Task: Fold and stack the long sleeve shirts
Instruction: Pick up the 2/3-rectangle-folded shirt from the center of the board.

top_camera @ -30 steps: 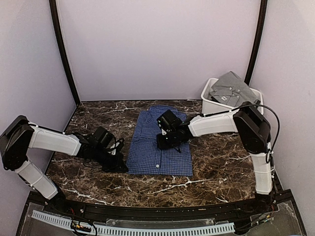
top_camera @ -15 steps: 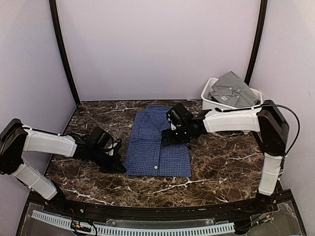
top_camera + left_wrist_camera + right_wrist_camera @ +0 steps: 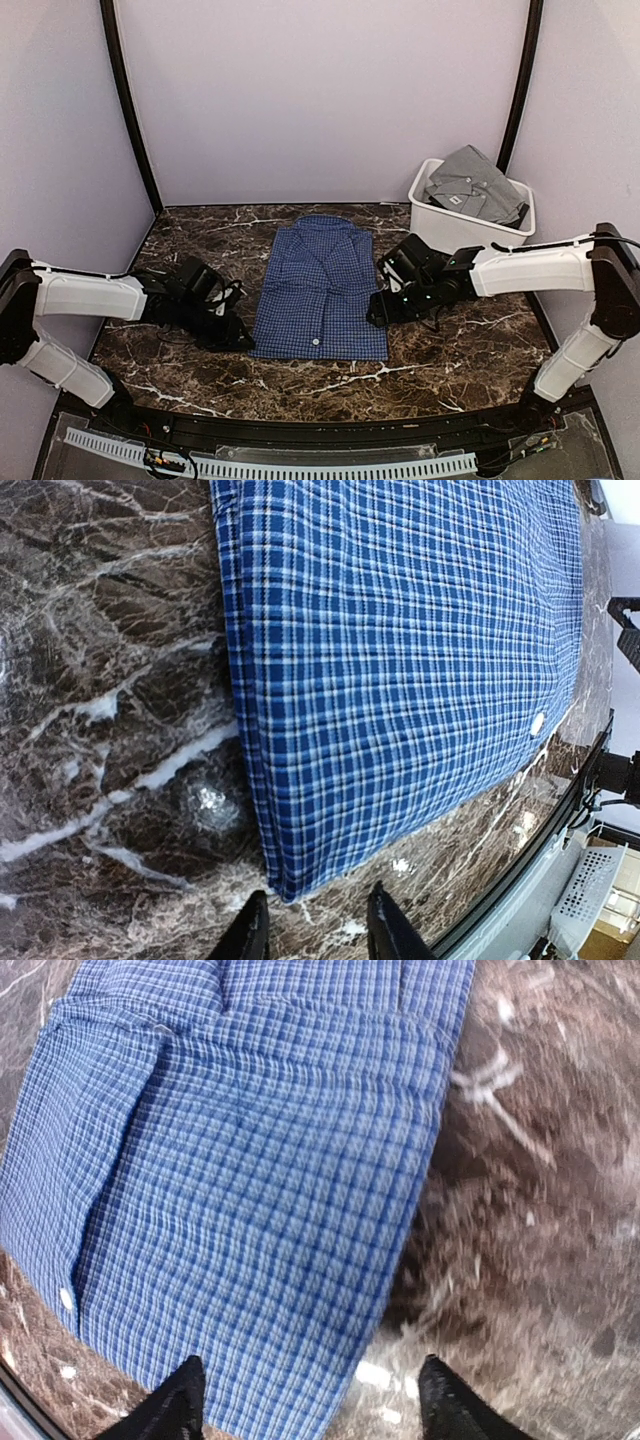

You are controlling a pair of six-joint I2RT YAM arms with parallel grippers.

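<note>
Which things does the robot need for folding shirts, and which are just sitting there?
For the job: navy-blue checked button-up shirt; plain grey collared shirt.
Just there: white plastic bin, holding the grey one; dark marble table.

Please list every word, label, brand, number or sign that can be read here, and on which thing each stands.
No text can be read in any view.
The white tag on the grey shirt in the white bin: too small to read.
The blue checked shirt and the marble table: no writing visible.
</note>
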